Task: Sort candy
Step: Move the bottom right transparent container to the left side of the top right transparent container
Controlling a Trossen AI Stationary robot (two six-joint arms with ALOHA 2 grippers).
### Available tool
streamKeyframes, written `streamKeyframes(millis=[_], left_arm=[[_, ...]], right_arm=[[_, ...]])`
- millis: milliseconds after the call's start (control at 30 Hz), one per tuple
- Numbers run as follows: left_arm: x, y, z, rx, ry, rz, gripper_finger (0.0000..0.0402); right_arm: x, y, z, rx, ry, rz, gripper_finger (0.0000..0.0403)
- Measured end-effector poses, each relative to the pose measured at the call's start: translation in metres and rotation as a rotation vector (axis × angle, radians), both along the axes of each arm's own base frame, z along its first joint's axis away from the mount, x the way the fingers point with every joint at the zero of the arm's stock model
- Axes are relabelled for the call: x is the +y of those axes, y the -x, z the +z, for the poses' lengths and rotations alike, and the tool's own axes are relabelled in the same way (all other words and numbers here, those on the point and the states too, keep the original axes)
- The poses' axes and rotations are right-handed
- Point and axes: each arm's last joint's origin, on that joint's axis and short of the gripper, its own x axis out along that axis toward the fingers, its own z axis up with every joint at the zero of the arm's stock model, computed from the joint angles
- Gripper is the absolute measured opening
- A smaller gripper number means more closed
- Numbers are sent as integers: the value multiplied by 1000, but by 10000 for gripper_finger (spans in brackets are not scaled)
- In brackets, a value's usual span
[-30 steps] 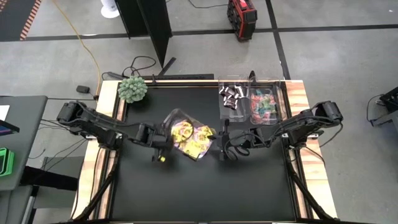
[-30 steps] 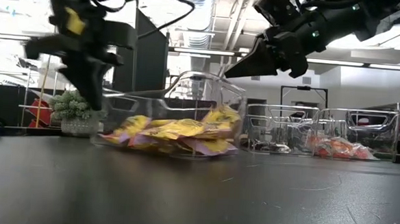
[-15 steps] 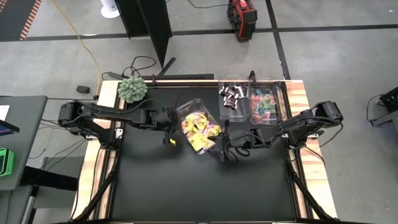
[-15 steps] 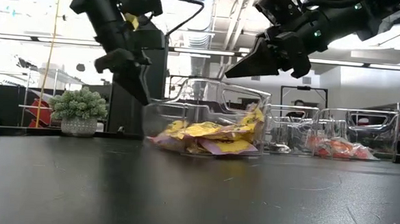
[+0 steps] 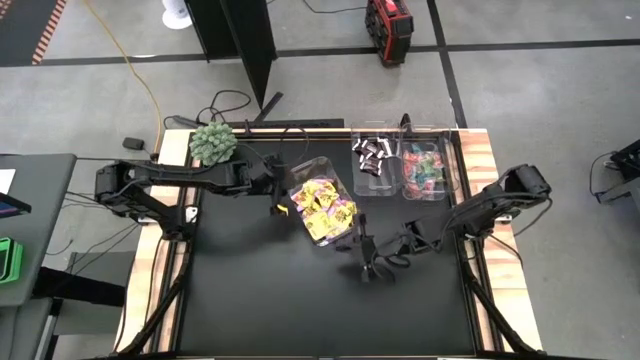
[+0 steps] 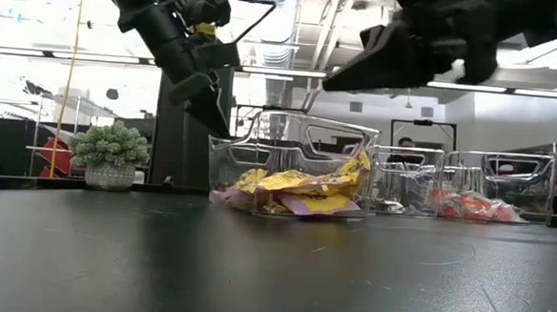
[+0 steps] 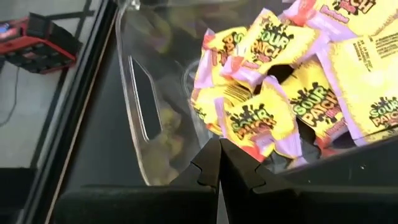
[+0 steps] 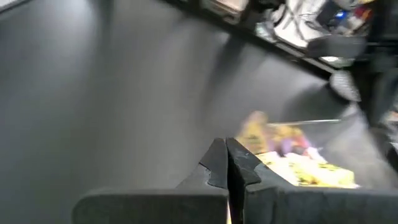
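Note:
The clear bin [image 5: 322, 212] of yellow candy packets [image 7: 273, 112] stands mid-table on its base. My left gripper [image 5: 283, 204], fingers shut, is at the bin's left end, and the low view shows its tip [image 6: 213, 124] at the bin's upper left corner. My right gripper [image 5: 366, 264] is shut and empty, hovering above the table to the near right of this bin, its tip [image 6: 332, 84] well above the rim. Two more clear bins sit at the far right edge: one with dark mini bars [image 5: 370, 153], one with teal-and-pink sweets [image 5: 425, 170]. My left gripper touches the bin's left end wall [image 7: 177, 158] near the rim with its shut fingertips [image 7: 211, 163]. It comes slanting down from the table's left. The bin stands flat on the table. Whether the tips still press the wall I cannot tell.
A fuzzy green ball plant [image 5: 213, 143] stands at the far left corner. The near half of the black table top [image 5: 300, 300] lies bare. Wooden side rails [image 5: 480, 160] edge the table.
My left gripper swept from the table's near left toward the far edge and right, staying shut. The bin of yellow packets slid right and toward the far edge and turned about. My right gripper drew back toward the near edge.

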Motion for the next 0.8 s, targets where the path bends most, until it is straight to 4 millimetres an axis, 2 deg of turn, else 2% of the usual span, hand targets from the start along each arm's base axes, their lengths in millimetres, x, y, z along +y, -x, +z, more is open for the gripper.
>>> streamKeyframes(millis=[133, 267, 433, 567, 700, 800], left_arm=[[1, -2, 3, -24, -28, -20, 2], [-5, -2, 8, -58, -24, -27, 2], [-26, 3, 24, -108, -27, -87, 2], [-44, 15, 33, -99, 0, -110, 2], [-50, 30, 25, 34, 46, -34, 2], [-49, 39, 10, 103, 54, 35, 2]], right_arm=[[9, -4, -17, 46, 4, 21, 7], [4, -20, -38, 117, 12, -22, 7], [-3, -44, -44, 117, 2, -69, 7], [-8, -60, -49, 122, 10, -119, 7], [-17, -73, -49, 102, 43, -212, 7], [-30, -81, -46, 85, 58, -286, 7]])
